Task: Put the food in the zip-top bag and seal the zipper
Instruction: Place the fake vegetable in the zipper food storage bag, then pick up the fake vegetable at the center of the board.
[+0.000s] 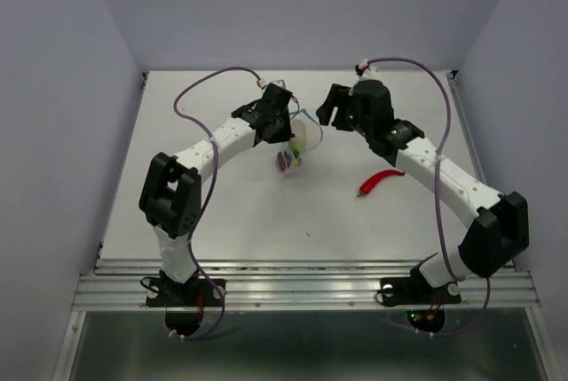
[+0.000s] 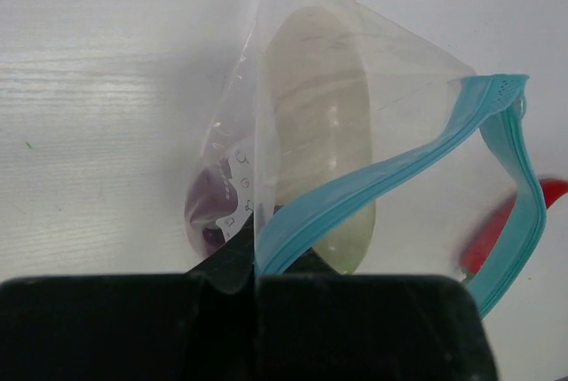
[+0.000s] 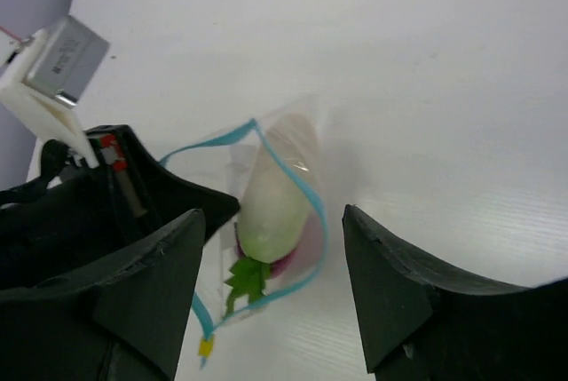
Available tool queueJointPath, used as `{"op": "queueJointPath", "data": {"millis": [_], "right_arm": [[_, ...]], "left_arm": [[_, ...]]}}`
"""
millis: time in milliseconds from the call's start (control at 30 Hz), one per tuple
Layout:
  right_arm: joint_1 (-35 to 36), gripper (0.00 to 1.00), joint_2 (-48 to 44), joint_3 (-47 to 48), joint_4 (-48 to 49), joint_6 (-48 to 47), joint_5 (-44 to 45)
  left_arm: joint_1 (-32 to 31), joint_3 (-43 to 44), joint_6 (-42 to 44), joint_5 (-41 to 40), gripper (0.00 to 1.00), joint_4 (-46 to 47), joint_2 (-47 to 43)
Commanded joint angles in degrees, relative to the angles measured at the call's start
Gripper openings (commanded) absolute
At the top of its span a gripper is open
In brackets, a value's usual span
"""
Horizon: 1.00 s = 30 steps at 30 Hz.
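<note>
My left gripper (image 1: 280,129) is shut on one edge of the clear zip-top bag (image 1: 300,143) and holds it up with its mouth open. The light blue zipper (image 2: 390,177) hangs apart in a loop. Inside the bag are the white radish (image 2: 315,132) with its green tip (image 3: 247,279) and the dark purple ball (image 2: 209,208). The red chili (image 1: 379,181) lies on the table to the right of the bag; it also shows in the left wrist view (image 2: 493,239). My right gripper (image 1: 328,106) is open and empty, above and just right of the bag (image 3: 266,221).
The white table (image 1: 266,221) has purple walls on three sides and a metal rail along its near edge (image 1: 302,288). Purple cables loop over both arms.
</note>
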Motion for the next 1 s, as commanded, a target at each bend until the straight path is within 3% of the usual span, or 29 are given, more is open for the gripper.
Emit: {"op": "queueJointPath", "data": {"millis": [0,100,133,400,767,967], "right_arm": [[-6.1,0.75,-9.1,-7.3,-7.6,4.9,4.4],[-9.7,0.97,-12.4,-10.5,-12.5,6.9,7.5],[-11.9,1.00,-13.5,-12.4,-15.7,7.8,7.8],[-18.0,1.00,-14.3,-24.2,-21.3,11.6,6.5],[-20.1,1.00,-3.9,-25.4,-14.4,14.8,4.5],[-20.6,0.88,-0.1,-25.1,-11.7,16.5,6.6]], "left_arm": [[0.1,0.1,0.1,0.4,0.00,0.4,-2.0],[0.1,0.2,0.2,0.6,0.00,0.4,-1.9],[0.2,0.2,0.3,0.8,0.00,0.4,-1.8],[0.1,0.0,0.5,1.0,0.00,0.8,-2.1],[0.1,-1.0,0.7,1.1,0.00,1.5,-2.4],[0.2,-1.2,0.8,1.2,0.00,1.8,-2.0]]}}
